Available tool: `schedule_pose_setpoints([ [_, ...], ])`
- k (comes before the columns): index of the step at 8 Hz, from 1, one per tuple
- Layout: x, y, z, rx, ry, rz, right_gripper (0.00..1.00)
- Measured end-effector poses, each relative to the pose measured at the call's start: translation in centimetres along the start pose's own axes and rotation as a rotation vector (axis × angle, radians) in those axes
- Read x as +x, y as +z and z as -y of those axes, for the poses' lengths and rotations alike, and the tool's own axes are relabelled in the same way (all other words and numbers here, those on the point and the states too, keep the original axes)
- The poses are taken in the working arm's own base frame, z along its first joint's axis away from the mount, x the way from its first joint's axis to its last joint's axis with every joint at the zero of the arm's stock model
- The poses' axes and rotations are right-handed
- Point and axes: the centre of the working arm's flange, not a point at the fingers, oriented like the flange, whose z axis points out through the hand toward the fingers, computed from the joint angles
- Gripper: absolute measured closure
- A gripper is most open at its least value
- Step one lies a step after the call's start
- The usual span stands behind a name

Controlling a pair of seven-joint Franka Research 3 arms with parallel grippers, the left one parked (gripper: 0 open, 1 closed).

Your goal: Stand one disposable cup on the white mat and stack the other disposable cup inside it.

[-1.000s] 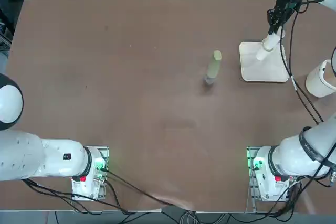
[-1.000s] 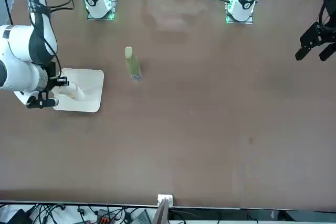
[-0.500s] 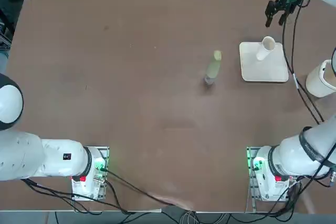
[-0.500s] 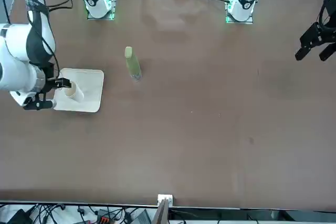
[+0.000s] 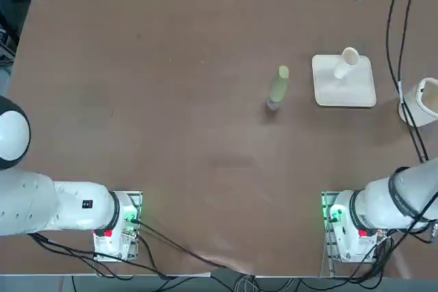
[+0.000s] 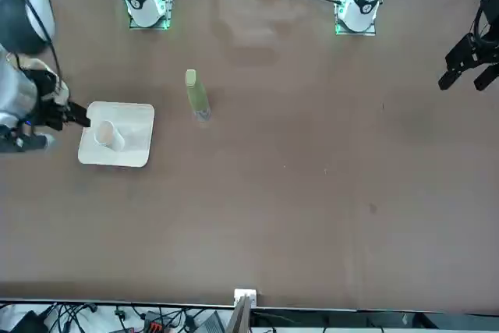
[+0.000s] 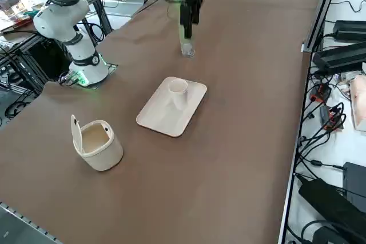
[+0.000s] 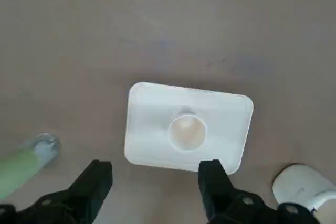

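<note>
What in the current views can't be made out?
- White cup: whether a second one is nested inside; only one rim shows in the top view.
- Container: its lower inside, hidden by its own wall in the right side view.
- Same container, right wrist view: partly cut off by the edge.
- Green bottle: one end cut off by the right wrist view's edge.

Your site is a robotics lab or similar test workshop. You have white jointed robot arms [image 5: 68, 203] fixed by metal mounting plates [image 5: 340, 247] to a broad brown table [image 7: 189, 198]. You have black cables [image 5: 96, 254] running loose along its near edge, metal framing [image 7: 309, 44] at its border, and a white side bench [image 7: 349, 147] carrying black equipment boxes [image 7: 343, 58] among tangled wires [image 7: 329, 132].
</note>
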Motion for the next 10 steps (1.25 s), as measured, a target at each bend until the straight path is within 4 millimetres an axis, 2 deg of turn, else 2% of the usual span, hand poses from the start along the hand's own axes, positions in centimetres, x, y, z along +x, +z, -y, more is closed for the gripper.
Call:
schedule_pose_setpoints([
  [2, -2.5, -5.7, 0.2, 0.01, 0.003, 0.028, 0.0],
  [4, -4.9, -8.9, 0.2, 0.009, 0.008, 0.022, 0.0],
  [6, -7.7, -9.8, 0.1, 0.007, 0.017, -0.014, 0.0],
  [8, -10.3, -8.9, 0.1, 0.007, 0.02, -0.023, 0.0],
  [10, -11.2, -8.6, 0.2, 0.006, 0.022, -0.03, 0.0],
])
